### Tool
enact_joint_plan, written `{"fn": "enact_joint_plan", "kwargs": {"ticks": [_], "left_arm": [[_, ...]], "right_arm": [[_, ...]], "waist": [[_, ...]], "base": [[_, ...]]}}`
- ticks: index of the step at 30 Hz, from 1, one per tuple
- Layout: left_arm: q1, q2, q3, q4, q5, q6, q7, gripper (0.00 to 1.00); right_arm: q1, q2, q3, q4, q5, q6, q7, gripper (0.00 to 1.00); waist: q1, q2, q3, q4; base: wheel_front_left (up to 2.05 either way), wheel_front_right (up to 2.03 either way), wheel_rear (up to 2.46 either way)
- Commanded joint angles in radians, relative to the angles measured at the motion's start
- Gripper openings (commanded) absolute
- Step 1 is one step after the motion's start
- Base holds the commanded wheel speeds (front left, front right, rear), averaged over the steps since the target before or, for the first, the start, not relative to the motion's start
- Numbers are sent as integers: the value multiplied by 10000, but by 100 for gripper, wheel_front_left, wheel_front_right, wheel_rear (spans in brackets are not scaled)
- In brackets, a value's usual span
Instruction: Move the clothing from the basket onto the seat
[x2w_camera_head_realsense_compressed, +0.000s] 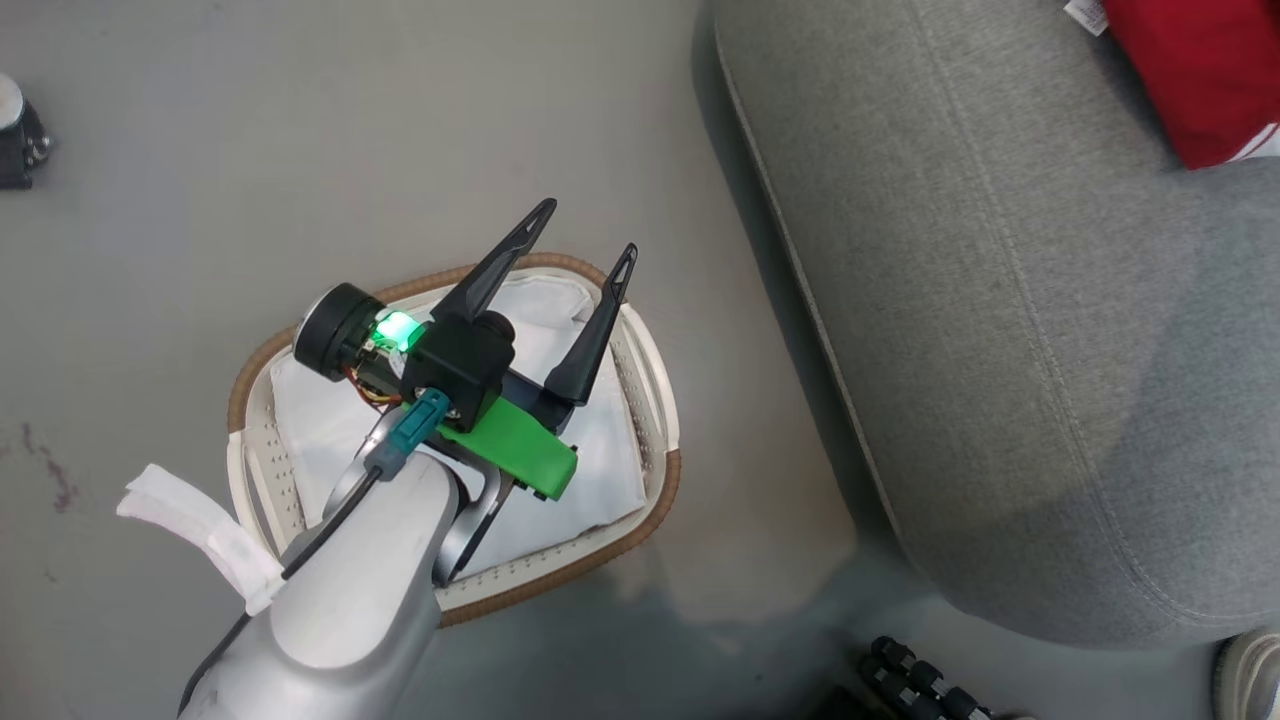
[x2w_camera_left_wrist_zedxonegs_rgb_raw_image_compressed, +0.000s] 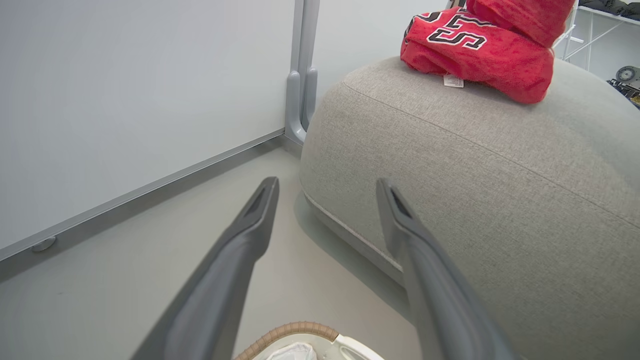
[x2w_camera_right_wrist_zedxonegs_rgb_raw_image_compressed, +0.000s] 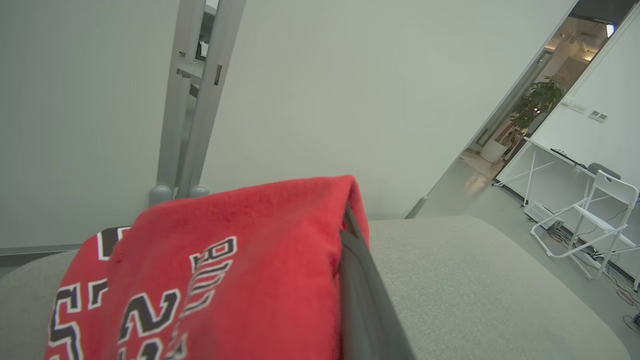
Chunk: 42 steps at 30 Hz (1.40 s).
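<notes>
Hanging the left gripper (x2w_camera_head_realsense_compressed: 589, 226) spread and empty just over the basket (x2w_camera_head_realsense_compressed: 250, 385), looking emptied down to its white liner (x2w_camera_head_realsense_compressed: 310, 420); farther right, clamping the right gripper (x2w_camera_right_wrist_zedxonegs_rgb_raw_image_compressed: 350, 235) on the clothing (x2w_camera_right_wrist_zedxonegs_rgb_raw_image_compressed: 225, 260) resting on the seat (x2w_camera_right_wrist_zedxonegs_rgb_raw_image_compressed: 475, 280), seemingly nearing completion, release remaining.

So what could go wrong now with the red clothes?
The red clothes are draped over the shut right gripper, so they might cling when it opens and get dragged off the seat. The seat's top is rounded, so the pile could slide toward the floor. The open left gripper hangs over the basket, and it might grab the white liner by mistake.
</notes>
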Motion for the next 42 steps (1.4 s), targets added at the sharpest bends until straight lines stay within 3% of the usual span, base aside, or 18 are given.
{"fn": "enact_joint_plan", "kwargs": {"ticks": [1,6,7,8,9,10,11,25,34,42], "left_arm": [[-157,101,87,-69,43,-26,7,100],[-105,79,168,-118,151,-26,7,100],[-104,79,181,-121,150,-26,7,100],[-91,71,199,-134,153,-26,7,100],[-68,63,208,-132,145,-26,7,100],[-43,60,213,-125,147,-26,7,100],[-18,53,214,-118,154,-26,7,100],[758,-567,981,-54,-31,-27,7,100],[1637,-952,2021,210,-200,-25,7,100],[2604,-1219,3336,259,-160,71,9,100]], "right_arm": [[258,145,-92,158,-78,-14,-1,0],[990,605,-363,259,76,-14,-1,0],[1131,694,-406,184,75,-14,-1,6],[1336,790,-436,89,65,-14,-1,29],[1518,868,-443,-34,21,-14,-1,45],[1663,894,-427,-127,-6,-14,-1,84],[1829,908,-326,-238,-27,-14,-1,100],[4184,1202,238,-1741,-143,-14,-1,100],[3903,1035,868,-1811,-74,-15,-1,100],[4155,1855,1665,-1576,319,-15,-1,100]], "waist": [[-2,-1,718,541],[-2,-1,769,516],[-2,-1,744,502],[-2,-1,695,478],[-2,-1,644,457],[-2,-1,592,441],[-2,-1,526,429],[-2,-1,-1195,747],[-2,-1,-2780,1308],[-2,-1,-3870,1910]], "base": [[0,0,0],[0,0,0],[0,0,0],[0,0,0],[0,0,0],[0,0,0],[0,0,0],[0,0,0],[0,0,0],[0,0,0]]}}
